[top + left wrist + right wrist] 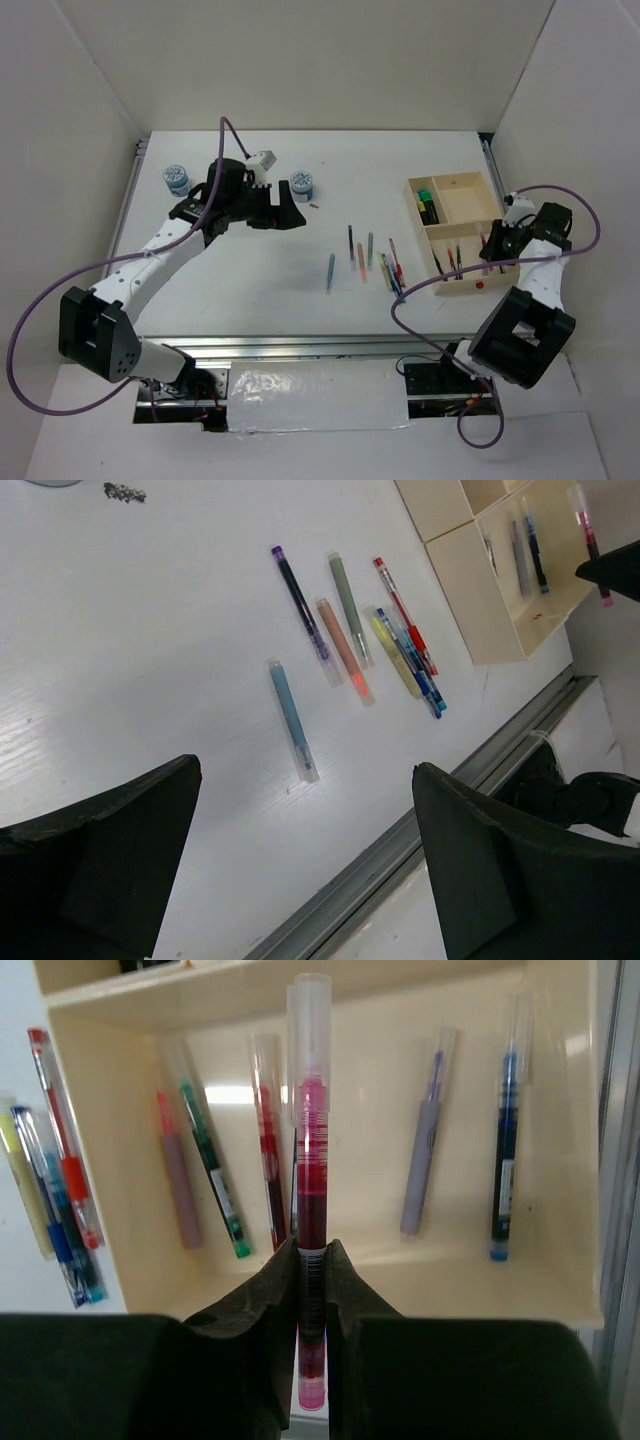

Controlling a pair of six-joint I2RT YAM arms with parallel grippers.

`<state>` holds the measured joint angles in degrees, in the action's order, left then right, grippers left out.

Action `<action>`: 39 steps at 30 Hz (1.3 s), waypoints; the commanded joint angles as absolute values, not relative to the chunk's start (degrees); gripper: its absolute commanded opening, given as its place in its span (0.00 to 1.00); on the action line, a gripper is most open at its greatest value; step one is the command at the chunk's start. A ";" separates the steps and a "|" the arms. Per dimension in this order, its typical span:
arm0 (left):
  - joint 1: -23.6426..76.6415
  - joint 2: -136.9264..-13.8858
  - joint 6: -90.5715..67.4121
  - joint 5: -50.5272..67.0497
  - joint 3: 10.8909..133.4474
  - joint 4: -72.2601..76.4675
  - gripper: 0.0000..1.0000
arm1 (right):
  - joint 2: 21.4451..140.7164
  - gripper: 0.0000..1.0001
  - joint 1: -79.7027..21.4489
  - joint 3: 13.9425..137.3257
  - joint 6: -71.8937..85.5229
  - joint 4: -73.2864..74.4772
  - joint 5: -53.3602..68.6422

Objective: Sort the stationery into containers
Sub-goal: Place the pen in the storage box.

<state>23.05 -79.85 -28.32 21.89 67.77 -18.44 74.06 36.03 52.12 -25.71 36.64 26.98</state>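
- I am watching the right gripper pinching a pink pen by its lower barrel. The fingers are closed on it and the clear cap is pointing away from the wrist.
- The pen is hanging over the near compartment of the wooden tray, at the right side of the table.
- Six pens are lying in that compartment: a pale pink one, a green one, a red one, a dark one, a purple one and a blue one.
- The left gripper is hovering over bare table with its fingers spread wide, gripping nothing.
- Loose pens are waiting between the arms: a light blue pen, a dark purple pen, an orange pen and a grey-green pen.
- A tight bunch of pens, red, yellow and blue, is lying just beside the tray's near left corner.
- Highlighters are sitting in the tray's narrow far-left compartment.
- Two round pots are standing on the far left part of the table, one close to the left gripper, the other further left.
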 commanded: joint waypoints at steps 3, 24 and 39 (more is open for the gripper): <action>24.26 -80.68 -26.63 16.88 66.97 -16.79 0.99 | 79.71 0.00 32.35 57.21 -20.57 31.82 23.92; 27.60 -83.14 -26.28 14.32 65.13 -14.50 0.99 | 85.08 0.00 27.25 52.56 -17.84 25.93 15.82; 28.39 -81.92 -26.37 13.62 63.28 -13.62 0.99 | 80.07 0.00 29.18 50.45 -22.06 28.65 15.91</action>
